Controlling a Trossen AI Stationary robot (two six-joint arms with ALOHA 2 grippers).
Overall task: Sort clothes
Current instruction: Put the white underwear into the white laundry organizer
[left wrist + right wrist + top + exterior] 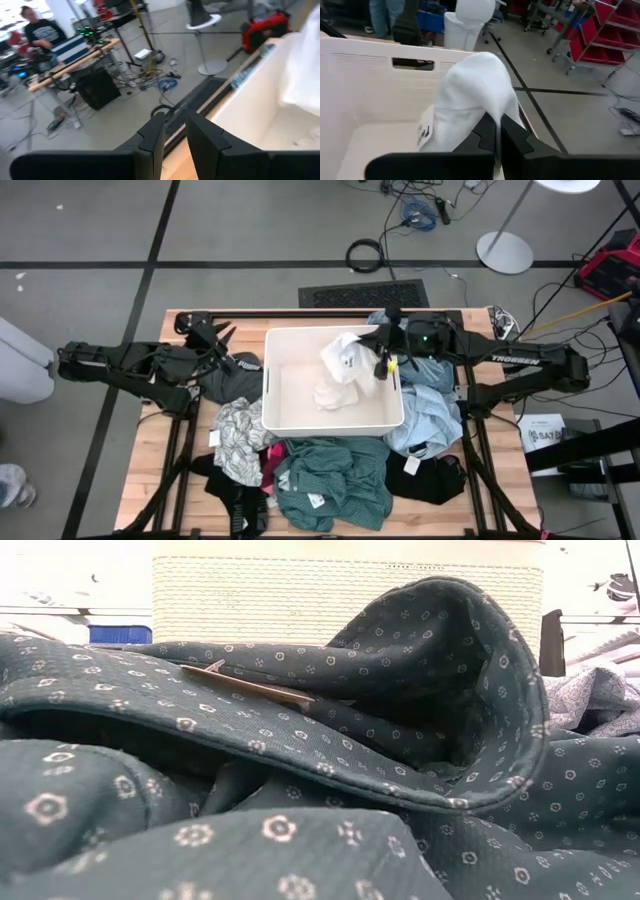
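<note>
Right gripper (383,366) is clenched on a white garment (340,360), hanging it over the white bin (290,420). Risk: the cloth drapes near the bin's right wall, so an early release could leave it snagged on the rim. Left gripper (222,338) grasps nothing, jaws slightly apart, beside the bin's left wall. Little free worktop (150,470): teal shirt (330,480), light blue shirt (425,415) and patterned garment (240,435) crowd the bin.

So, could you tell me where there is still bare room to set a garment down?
Free: the bin floor left of the white cloth, and the table's front-left wood. Crowded: the front edge under the green shirt and right side under the blue shirt.
</note>
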